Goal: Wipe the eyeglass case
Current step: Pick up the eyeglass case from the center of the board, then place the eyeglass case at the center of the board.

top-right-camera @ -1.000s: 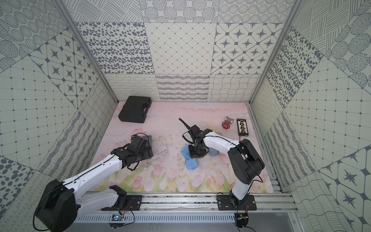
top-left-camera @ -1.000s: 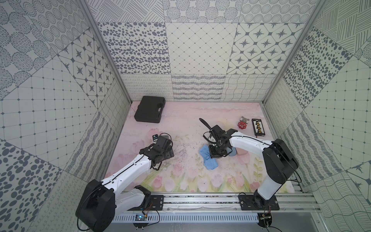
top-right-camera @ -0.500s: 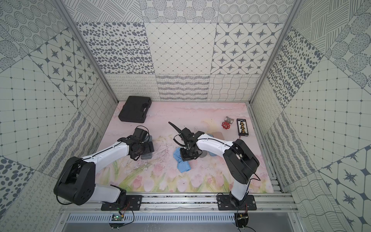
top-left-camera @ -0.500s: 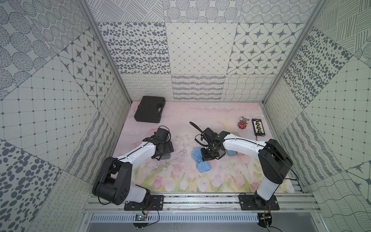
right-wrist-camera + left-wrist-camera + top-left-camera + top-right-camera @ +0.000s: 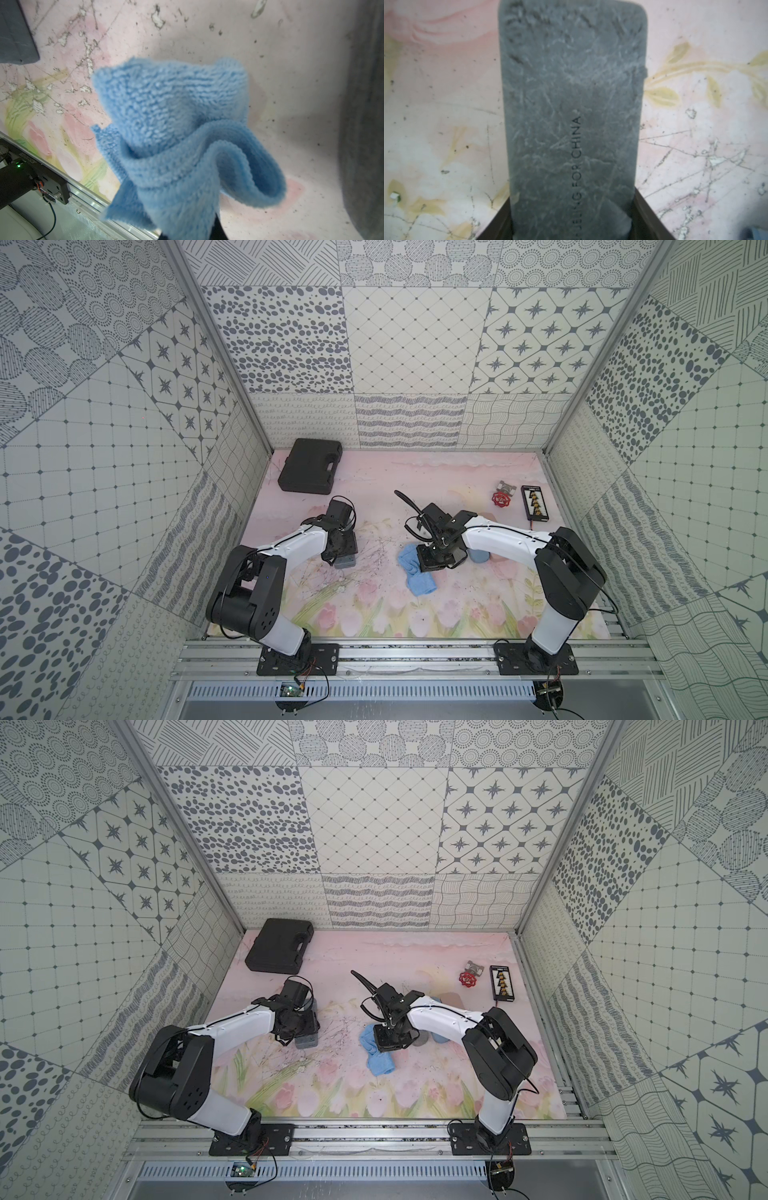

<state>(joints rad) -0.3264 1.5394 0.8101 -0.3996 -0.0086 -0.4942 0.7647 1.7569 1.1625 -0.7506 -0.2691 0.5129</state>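
Step in hand, my read: setup for wiping, case secured by one arm, cloth carried by the other, no contact between cloth and case yet

Room: walled booth with patterned grey-and-white tile panels on three sides, metal rail along the near edge with both arm bases bolted on

Surface (image 5: 374,472): pink floral mat, scratched and speckled with dirt; black tool case (image 5: 311,466) at the far left corner, small black board (image 5: 535,502) and red valve wheel (image 5: 501,499) toward the far right edge

Eyeglass case (image 5: 571,104): grey, scuffed, flat on the surface left of centre, left gripper (image 5: 571,226) fingers pinching its end

Blue cloth (image 5: 176,135): bunched, hanging from right gripper (image 5: 436,562) near centre, fingers pressed on it, well apart from the case

Next move calls for bringing the cloth across onto the case top while the left holds it steady
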